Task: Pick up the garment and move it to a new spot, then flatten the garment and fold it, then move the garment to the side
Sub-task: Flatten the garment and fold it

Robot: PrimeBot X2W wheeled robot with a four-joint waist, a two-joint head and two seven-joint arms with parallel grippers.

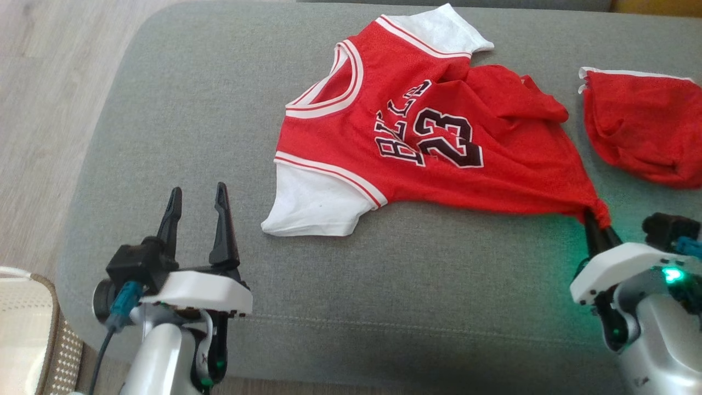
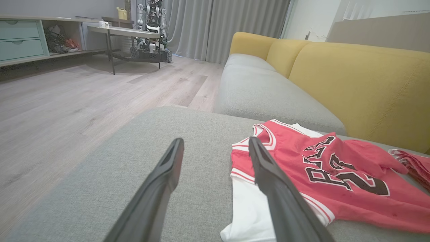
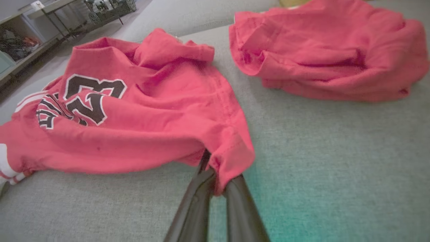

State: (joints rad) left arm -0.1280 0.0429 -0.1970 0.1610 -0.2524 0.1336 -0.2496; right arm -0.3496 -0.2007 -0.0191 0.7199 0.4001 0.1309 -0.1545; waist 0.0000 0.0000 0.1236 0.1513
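Observation:
The garment (image 1: 417,137) is a red jersey with white sleeves and a black "23", lying rumpled on the grey cushion (image 1: 384,285). My right gripper (image 1: 595,216) is shut on its lower hem corner; in the right wrist view the red fabric (image 3: 134,117) bunches between the closed fingers at the gripper (image 3: 215,171), pulled taut toward it. My left gripper (image 1: 198,192) stands open above the cushion, left of the near white sleeve and apart from it. In the left wrist view the gripper (image 2: 215,143) holds nothing, with the jersey (image 2: 336,174) to its right.
A second red garment (image 1: 641,126) lies crumpled at the right, close to the jersey's hem (image 3: 329,53). Wood floor (image 1: 44,109) borders the cushion's left edge. A yellow sofa back (image 2: 362,80) rises beyond. A pale woven object (image 1: 27,329) sits at the lower left.

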